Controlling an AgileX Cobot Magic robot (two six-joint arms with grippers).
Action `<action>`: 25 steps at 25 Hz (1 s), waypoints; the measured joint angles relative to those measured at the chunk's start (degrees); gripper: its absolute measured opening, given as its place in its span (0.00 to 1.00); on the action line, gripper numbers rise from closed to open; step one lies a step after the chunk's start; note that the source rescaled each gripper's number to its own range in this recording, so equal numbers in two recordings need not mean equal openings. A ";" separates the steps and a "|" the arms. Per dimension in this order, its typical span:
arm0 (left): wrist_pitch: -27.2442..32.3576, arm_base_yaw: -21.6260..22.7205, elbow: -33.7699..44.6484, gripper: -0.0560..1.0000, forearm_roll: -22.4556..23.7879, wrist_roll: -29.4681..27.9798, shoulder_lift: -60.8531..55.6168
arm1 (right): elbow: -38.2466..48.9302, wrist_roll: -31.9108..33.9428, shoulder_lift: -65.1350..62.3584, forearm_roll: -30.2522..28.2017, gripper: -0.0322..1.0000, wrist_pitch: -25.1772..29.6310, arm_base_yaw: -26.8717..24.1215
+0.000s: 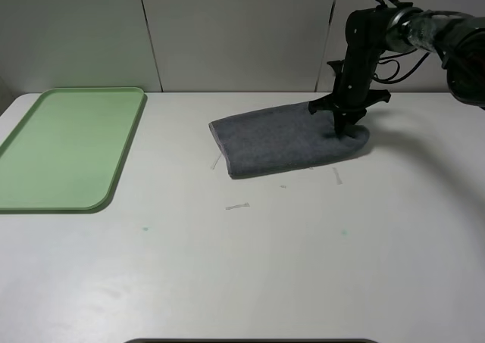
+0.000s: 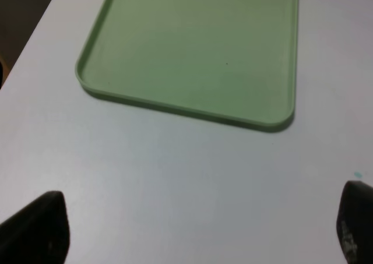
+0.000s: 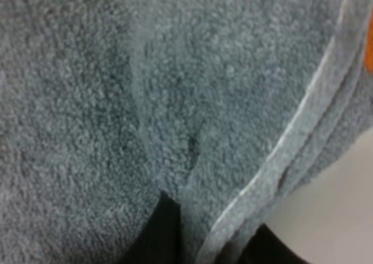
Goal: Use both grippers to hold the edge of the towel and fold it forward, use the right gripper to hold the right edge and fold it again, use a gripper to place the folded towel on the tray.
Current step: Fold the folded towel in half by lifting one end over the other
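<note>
The dark grey towel (image 1: pixel 280 138) lies folded on the white table, right of centre. My right gripper (image 1: pixel 342 131) points straight down onto its right end. In the right wrist view the towel (image 3: pixel 87 101) fills the frame, and its pale stitched hem (image 3: pixel 303 130) runs between the two black fingers of the right gripper (image 3: pixel 213 240), which is shut on that edge. A sliver of orange stripe (image 3: pixel 369 54) shows beside the hem. The light green tray (image 1: pixel 68 146) lies at the far left with nothing on it. My left gripper (image 2: pixel 198 223) hangs open over bare table short of the tray (image 2: pixel 192 42); it is outside the exterior high view.
Small pale tape marks (image 1: pixel 237 205) dot the table just in front of the towel. A panelled wall runs along the table's far edge. Bare table lies between the tray and the towel. A dark edge (image 1: pixel 250 341) shows at the front.
</note>
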 joint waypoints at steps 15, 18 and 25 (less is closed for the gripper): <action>0.00 0.00 0.00 0.92 0.00 0.00 0.00 | 0.20 1.05 -7.43 -7.01 0.18 4.53 -0.05; 0.00 0.00 0.00 0.92 0.00 0.00 0.00 | 0.20 1.10 -9.05 -8.05 0.18 4.58 -0.05; 0.00 0.00 0.00 0.92 0.00 0.00 0.00 | 0.20 1.46 -12.48 -9.25 0.18 4.65 -0.05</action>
